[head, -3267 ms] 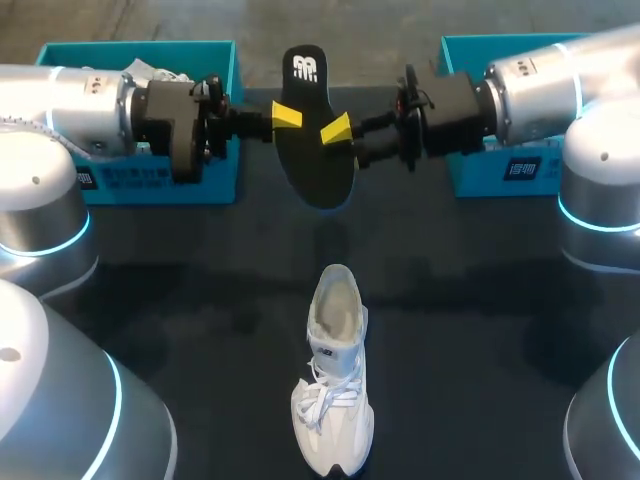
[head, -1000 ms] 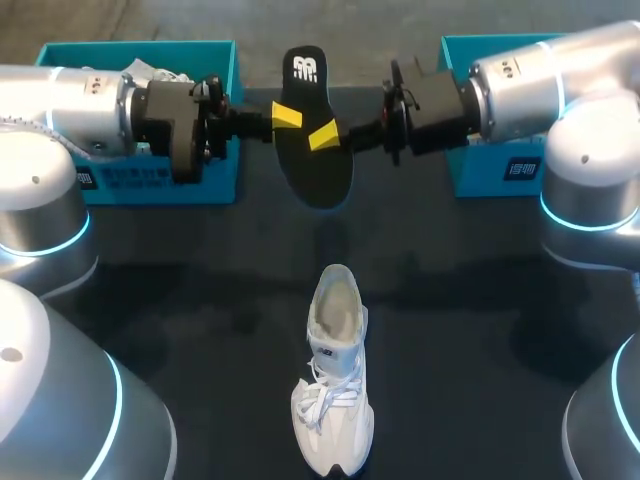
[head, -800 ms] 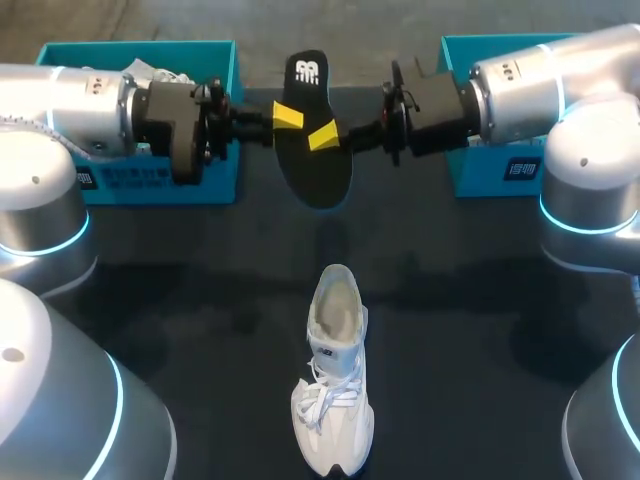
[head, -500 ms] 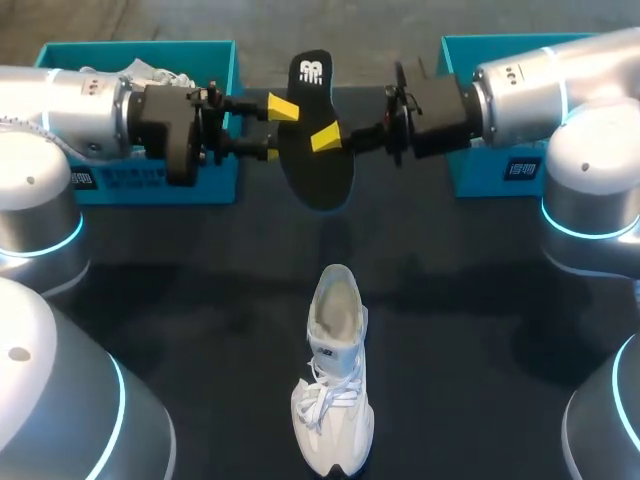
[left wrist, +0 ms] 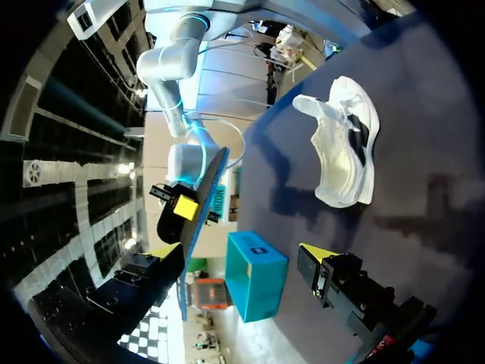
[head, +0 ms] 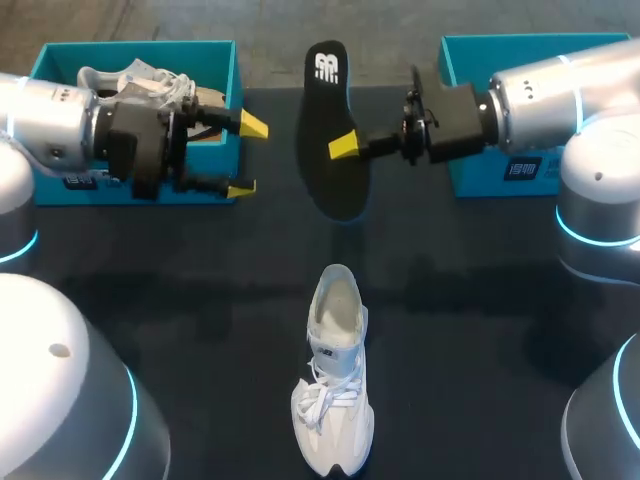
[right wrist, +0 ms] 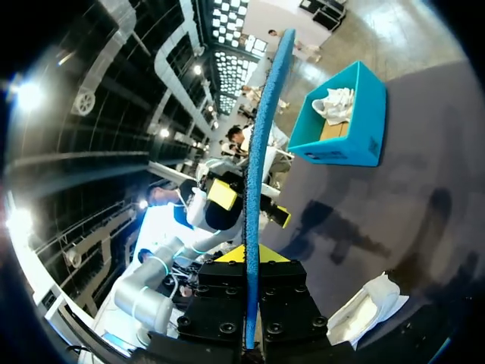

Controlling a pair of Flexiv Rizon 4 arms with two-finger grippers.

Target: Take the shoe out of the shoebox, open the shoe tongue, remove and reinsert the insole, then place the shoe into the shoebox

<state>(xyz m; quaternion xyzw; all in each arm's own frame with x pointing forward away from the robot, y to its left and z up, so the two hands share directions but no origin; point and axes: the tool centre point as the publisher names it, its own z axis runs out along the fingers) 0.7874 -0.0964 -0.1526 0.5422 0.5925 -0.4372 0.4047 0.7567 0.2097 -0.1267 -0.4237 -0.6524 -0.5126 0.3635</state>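
A black insole [head: 333, 130] with a white logo hangs in the air over the far middle of the table. My right gripper [head: 347, 146] is shut on its edge from the right. In the right wrist view the insole [right wrist: 261, 152] stands edge-on between the fingers of that gripper [right wrist: 247, 258]. My left gripper [head: 248, 156] is open, left of the insole and apart from it. From the left wrist view its gripper [left wrist: 241, 254] is spread wide, with the insole [left wrist: 198, 224] ahead. The white shoe [head: 333, 385] lies on the table near the front, toe toward me.
A blue shoebox [head: 220, 185] stands at the far left with another white shoe [head: 135, 78] inside, behind my left arm. A second blue box [head: 462, 60] stands at the far right, partly behind my right arm.
My left gripper has opened, let go of the insole and drawn back to the left. The right gripper alone keeps the insole, which has shifted slightly to the right.
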